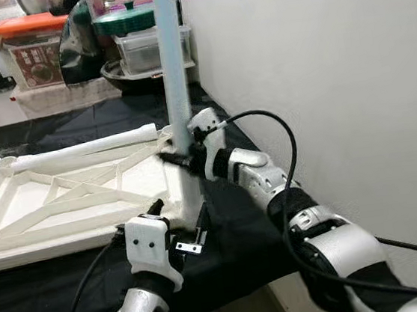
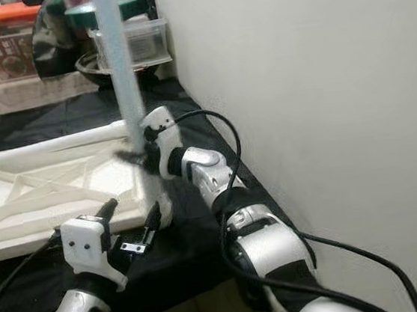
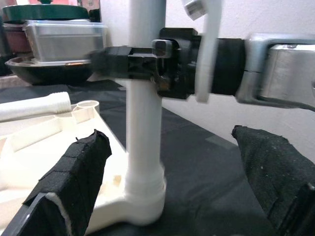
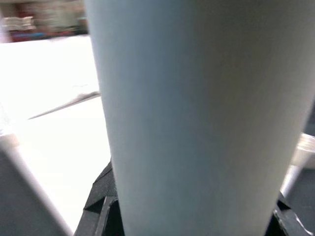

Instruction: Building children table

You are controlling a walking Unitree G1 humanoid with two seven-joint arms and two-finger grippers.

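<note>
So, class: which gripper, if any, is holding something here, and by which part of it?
The right gripper clamps the upright table leg partway up its shaft. The left gripper is open short of the leg, holding nothing.

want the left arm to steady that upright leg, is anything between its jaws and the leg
Nothing visible stands between them. The left gripper is open, its fingers short of the upright leg, pointing towards it. The right gripper grips the leg higher up.
</note>
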